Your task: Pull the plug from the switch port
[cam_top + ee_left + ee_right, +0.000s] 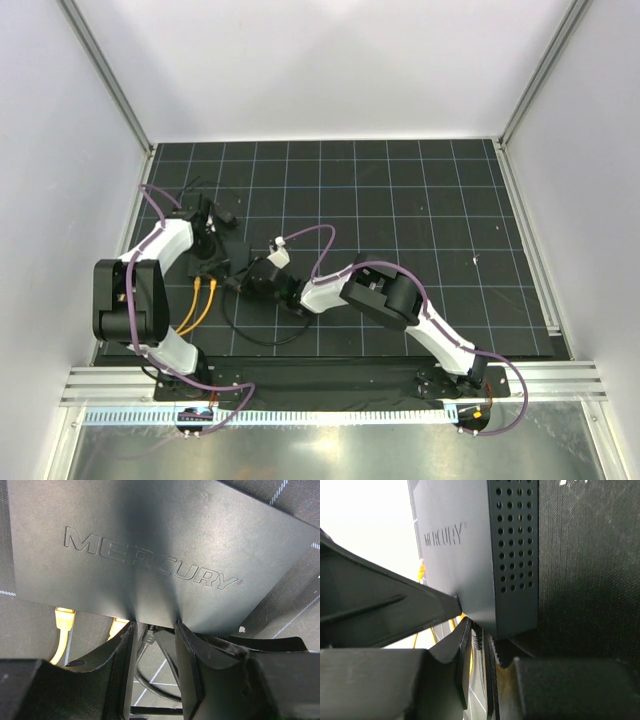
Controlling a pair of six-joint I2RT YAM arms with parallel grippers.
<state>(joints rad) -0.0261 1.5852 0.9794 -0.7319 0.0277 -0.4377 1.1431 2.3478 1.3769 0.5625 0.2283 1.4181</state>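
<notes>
Switch (pixel 150 545): flat on the grid mat (pixel 400 200), left of its centre. Black plug (pixel 477 641) at the switch's socket edge, two yellow cables (pixel 62 630) beside it. Right gripper (pixel 479 632) nearly closed, pinching the plug. Left gripper (pixel 155 627) partly open, tips against the same edge, straddling the plug.

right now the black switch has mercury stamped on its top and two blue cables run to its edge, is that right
Not quite: the cables are yellow, not blue. The left wrist view shows the two yellow cables reaching the edge of the black switch, which does carry the MERCURY lettering on its top.
</notes>
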